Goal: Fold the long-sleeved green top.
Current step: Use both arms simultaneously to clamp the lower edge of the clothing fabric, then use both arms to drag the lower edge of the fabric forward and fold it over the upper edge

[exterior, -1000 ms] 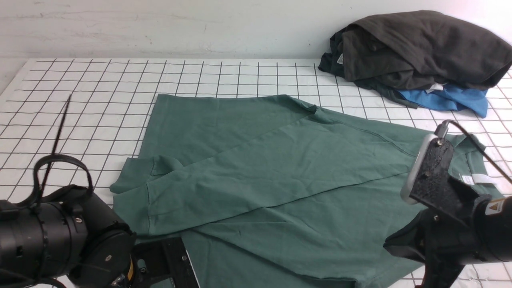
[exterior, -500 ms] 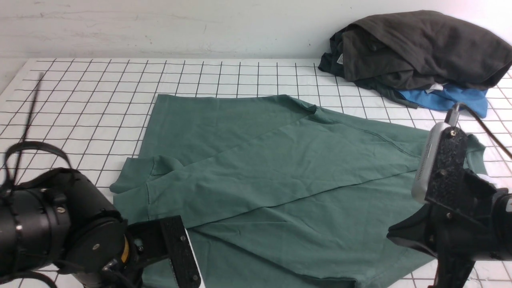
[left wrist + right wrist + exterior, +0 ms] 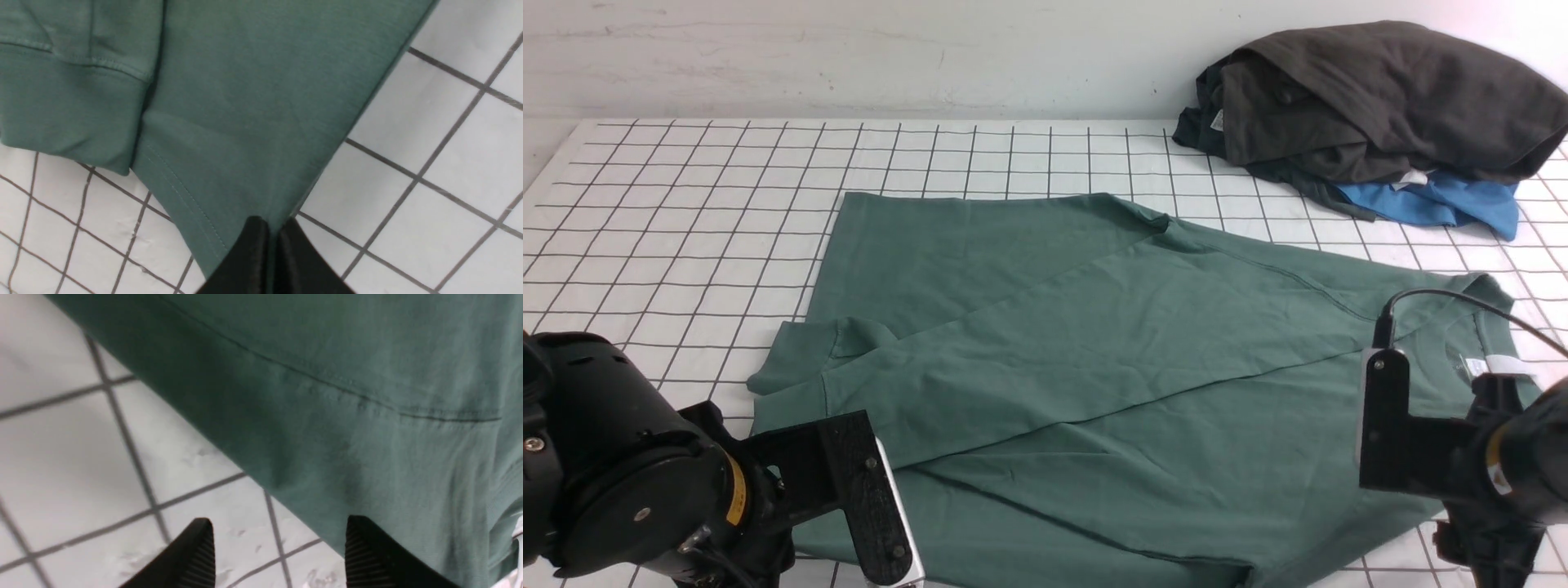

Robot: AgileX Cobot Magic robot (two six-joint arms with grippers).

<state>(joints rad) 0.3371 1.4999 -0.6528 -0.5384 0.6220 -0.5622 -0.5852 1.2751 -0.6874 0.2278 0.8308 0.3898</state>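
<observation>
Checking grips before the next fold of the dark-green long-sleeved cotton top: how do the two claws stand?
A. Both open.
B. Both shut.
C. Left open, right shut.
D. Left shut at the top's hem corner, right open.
D: the left claw has its fingers pressed together on the hem corner of the dark-green long-sleeved cotton top, while the right claw has its fingers wide apart at the top's edge.

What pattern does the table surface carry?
The table is white with a black grid of thin lines, clearest in the front view.
</observation>
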